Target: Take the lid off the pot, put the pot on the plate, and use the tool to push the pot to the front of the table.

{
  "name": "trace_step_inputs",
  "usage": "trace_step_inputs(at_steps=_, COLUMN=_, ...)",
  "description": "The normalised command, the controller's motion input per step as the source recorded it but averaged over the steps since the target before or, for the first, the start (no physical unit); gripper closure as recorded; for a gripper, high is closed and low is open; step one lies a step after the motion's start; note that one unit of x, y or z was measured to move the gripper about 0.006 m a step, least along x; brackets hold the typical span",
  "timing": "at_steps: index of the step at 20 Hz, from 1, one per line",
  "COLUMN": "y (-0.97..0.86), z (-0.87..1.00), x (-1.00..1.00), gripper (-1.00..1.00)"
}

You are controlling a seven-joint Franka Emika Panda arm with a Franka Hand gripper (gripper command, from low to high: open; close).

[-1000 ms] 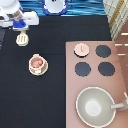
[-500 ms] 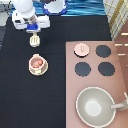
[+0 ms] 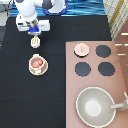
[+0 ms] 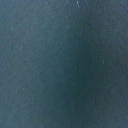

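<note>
Hovering at the exterior view's upper left: gripper, clamping the small cream-white slotted spatula tool; sitting just below it, the pale-pink pot on the cream-tan plate; resting on the pinkish-brown stove counter, the round pale-pink lid.

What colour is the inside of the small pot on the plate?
Reddish-orange inside the pale-pink pot, best in the exterior view; the hand is toward the view's top.

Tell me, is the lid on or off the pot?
Off. The lid lies on the stove counter; the pot sits open on the plate, with the gripper above it.
</note>
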Motion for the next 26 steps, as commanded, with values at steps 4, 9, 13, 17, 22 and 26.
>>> trace_step_inputs(at_steps=4, y=0.04, z=-0.10, x=1.00, gripper=1.00)
trace_step_inputs(at_steps=9, y=0.04, z=-0.04, x=1.00, gripper=1.00)
trace_step_inputs(at_steps=13, y=0.06, z=0.00, x=1.00, gripper=1.00)
trace_step_inputs(at_steps=17, y=0.15, z=0.01, x=1.00, gripper=1.00)
trace_step_inputs(at_steps=22, y=0.39, z=0.39, x=0.64, gripper=1.00)
trace_step_inputs(at_steps=26, y=0.20, z=0.96, x=-0.83, gripper=1.00)
